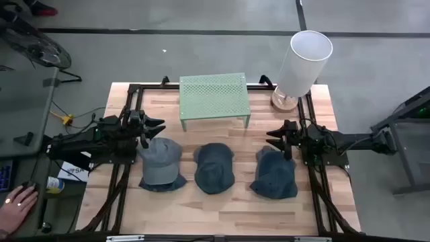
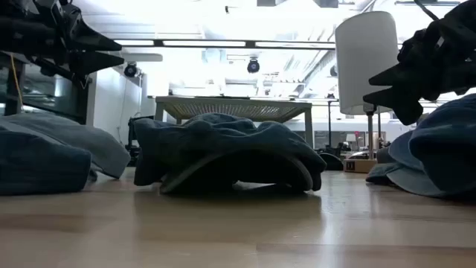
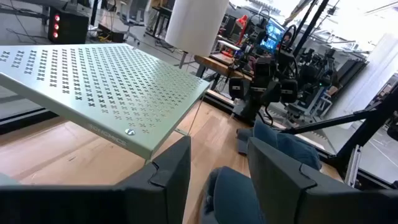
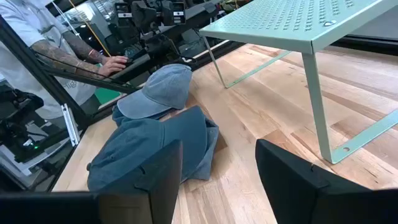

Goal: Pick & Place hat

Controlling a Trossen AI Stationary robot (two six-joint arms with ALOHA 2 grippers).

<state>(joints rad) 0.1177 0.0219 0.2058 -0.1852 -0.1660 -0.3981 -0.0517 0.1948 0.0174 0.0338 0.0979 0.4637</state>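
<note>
green perforated rack at table's far edge; white cylinder lamp beside; person's hand off-table

Both arms look matt black, each claw seemingly flat-fingered.

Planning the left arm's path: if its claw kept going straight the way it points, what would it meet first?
Probably nothing close: the left claw points across the table, passing between the perforated green metal rack and the middle dark denim hat, toward the right claw; depth is unclear.
</note>
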